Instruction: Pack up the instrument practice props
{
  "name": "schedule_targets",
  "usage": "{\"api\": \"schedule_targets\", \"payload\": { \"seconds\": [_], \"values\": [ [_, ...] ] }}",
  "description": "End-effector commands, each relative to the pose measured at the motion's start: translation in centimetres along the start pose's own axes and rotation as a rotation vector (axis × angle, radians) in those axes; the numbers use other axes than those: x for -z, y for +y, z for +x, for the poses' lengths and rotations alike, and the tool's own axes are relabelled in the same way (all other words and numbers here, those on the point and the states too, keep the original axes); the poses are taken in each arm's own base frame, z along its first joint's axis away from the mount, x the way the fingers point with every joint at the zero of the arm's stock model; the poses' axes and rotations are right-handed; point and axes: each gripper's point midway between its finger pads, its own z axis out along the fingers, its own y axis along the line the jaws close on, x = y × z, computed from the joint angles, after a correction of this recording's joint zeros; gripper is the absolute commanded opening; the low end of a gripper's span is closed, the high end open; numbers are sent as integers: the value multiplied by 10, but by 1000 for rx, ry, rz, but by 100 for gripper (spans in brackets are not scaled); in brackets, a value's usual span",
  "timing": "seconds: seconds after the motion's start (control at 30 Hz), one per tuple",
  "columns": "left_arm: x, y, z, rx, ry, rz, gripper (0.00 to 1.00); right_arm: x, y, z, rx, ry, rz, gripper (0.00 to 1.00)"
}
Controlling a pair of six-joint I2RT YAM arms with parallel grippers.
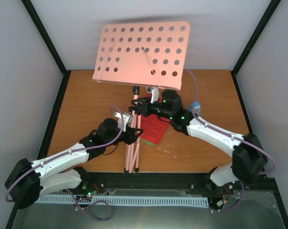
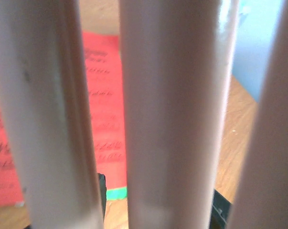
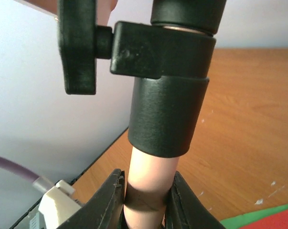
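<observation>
The pink music stand stands on end mid-table, legs folded in along the pole, so the long axis runs up from the feet near the front edge. Right gripper pinches the pole just under the black collar. Left gripper is lower w/ one leg tube between its jaws, can't tell if it's squeezing. Imo the stand lies between both arms, right one higher.

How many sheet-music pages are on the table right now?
2. A red page lies just right of the pink stand's folded legs; a green page sits beneath it, only its edge showing. More could be hidden underneath.
</observation>
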Motion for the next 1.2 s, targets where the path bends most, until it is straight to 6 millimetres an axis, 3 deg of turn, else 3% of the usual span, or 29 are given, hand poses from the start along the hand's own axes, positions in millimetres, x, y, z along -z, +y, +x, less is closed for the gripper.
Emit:
{"api": "schedule_targets", "payload": {
  "seconds": [0.0, 0.37, 0.47, 0.57, 0.73, 0.9, 1.17],
  "values": [
    [23, -16, -57, 44, -184, 55, 0, -20, -75, -29, 79, -160, 279, 3],
    [21, 50, -51, 225, -165, -92, 0, -78, -125, 34, 53, 18, 325, 11],
    [23, 70, -48, 263, -165, -130, 0, -83, -129, 50, 49, 55, 306, 18],
    [24, 77, -48, 273, -164, -136, 0, -82, -125, 58, 50, 59, 267, 33],
    [25, 82, -48, 269, -176, -150, 0, -71, -112, 64, 52, 74, 217, 54],
    [29, 86, -51, 274, -205, -166, 0, -40, -97, 65, 68, 52, 186, 69],
    [27, 89, -59, 297, -225, -166, 0, 23, -86, 61, -8, 52, 284, 74]
  ]
}}
